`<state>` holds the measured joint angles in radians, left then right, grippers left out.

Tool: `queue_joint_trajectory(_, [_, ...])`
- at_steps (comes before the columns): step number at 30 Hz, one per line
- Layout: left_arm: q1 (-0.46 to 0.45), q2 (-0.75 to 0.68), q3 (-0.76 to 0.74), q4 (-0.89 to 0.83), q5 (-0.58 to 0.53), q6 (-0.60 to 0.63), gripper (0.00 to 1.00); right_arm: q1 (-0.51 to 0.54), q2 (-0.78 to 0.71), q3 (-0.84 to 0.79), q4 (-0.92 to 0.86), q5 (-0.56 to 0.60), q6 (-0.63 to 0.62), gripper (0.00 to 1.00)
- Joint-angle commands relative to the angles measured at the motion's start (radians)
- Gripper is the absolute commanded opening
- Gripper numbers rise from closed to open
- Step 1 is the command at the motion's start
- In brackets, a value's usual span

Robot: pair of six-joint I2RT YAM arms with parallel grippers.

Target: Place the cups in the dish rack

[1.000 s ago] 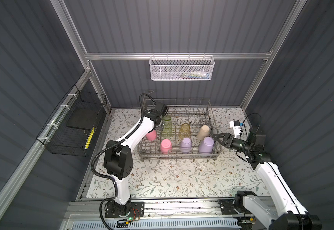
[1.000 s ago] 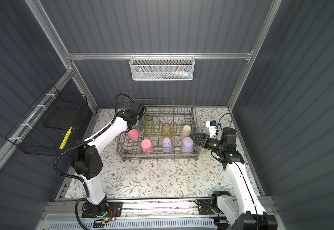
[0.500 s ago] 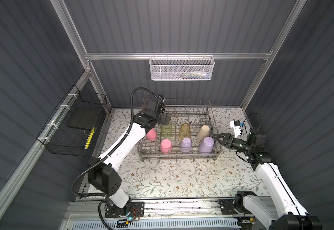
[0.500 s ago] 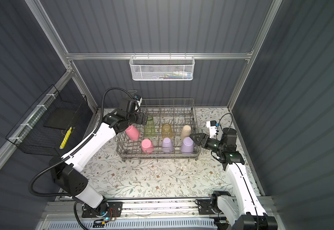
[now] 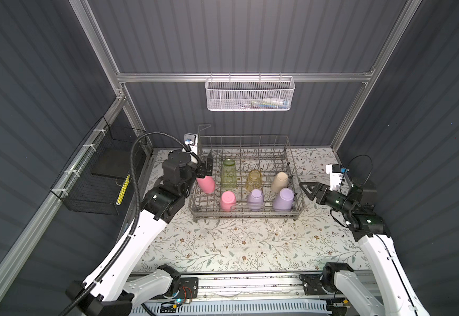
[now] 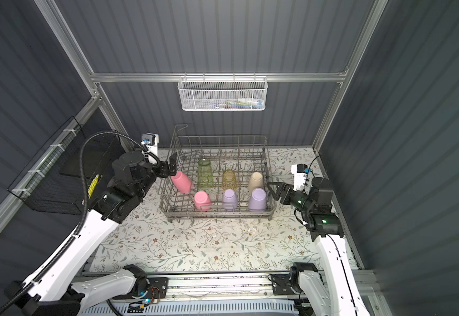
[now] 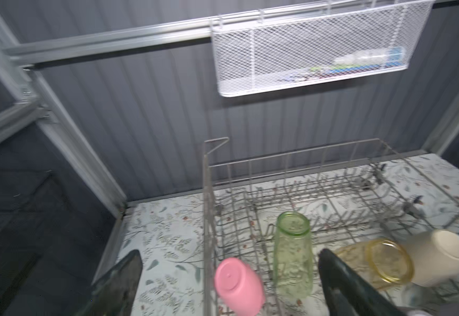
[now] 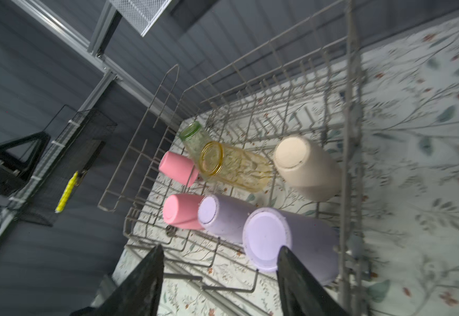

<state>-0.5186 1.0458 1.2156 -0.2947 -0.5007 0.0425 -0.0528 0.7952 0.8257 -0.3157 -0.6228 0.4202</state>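
Note:
The grey wire dish rack [image 5: 246, 212] [image 6: 217, 211] stands on the floral mat in both top views. Inside it, upside down, are several cups: a leaning pink cup [image 5: 206, 183] [image 7: 238, 287], a clear green cup [image 5: 229, 169] [image 7: 293, 254], a clear yellow cup [image 5: 254, 179], a beige cup [image 5: 279, 182], a second pink cup [image 5: 227, 200] and two lilac cups [image 5: 255, 199] [image 8: 291, 240]. My left gripper [image 5: 207, 167] [image 7: 229, 254] hangs open and empty over the rack's left side, above the leaning pink cup. My right gripper [image 5: 305, 191] [image 8: 220, 248] is open and empty just outside the rack's right side.
A white mesh basket [image 5: 250, 94] hangs on the back rail above the rack. A black wire basket [image 5: 99, 177] is fixed to the left wall, close to my left arm. The floral mat [image 5: 236, 240] lies bare in front of the rack.
My left gripper has lifted out of the rack and pulled back to its left side, leaving the pink cup leaning inside. The right gripper has barely moved.

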Motion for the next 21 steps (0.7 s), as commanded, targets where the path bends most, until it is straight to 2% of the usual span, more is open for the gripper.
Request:
queue_joint_trajectory(1, [0.057,-0.102,-0.136,0.079,-0.137,0.013,1.00,-0.004,-0.029,0.043,-0.068,0.205,-0.092,0.68])
queue_joint_trajectory(5, [0.156,-0.223,-0.299,0.157,-0.126,-0.023,0.99,-0.008,-0.020,0.052,-0.068,0.321,-0.116,0.69])
queue_joint_trajectory(10, [0.166,-0.200,-0.330,0.157,-0.179,-0.082,1.00,-0.025,0.001,0.041,-0.048,0.304,-0.092,0.69])
queue_joint_trajectory(15, [0.194,-0.192,-0.474,0.298,-0.267,-0.104,1.00,-0.031,-0.024,-0.001,-0.013,0.310,-0.074,0.70])
queue_joint_trajectory(21, [0.263,-0.169,-0.618,0.485,-0.191,-0.077,1.00,-0.047,-0.042,-0.042,-0.006,0.317,-0.073,0.70])
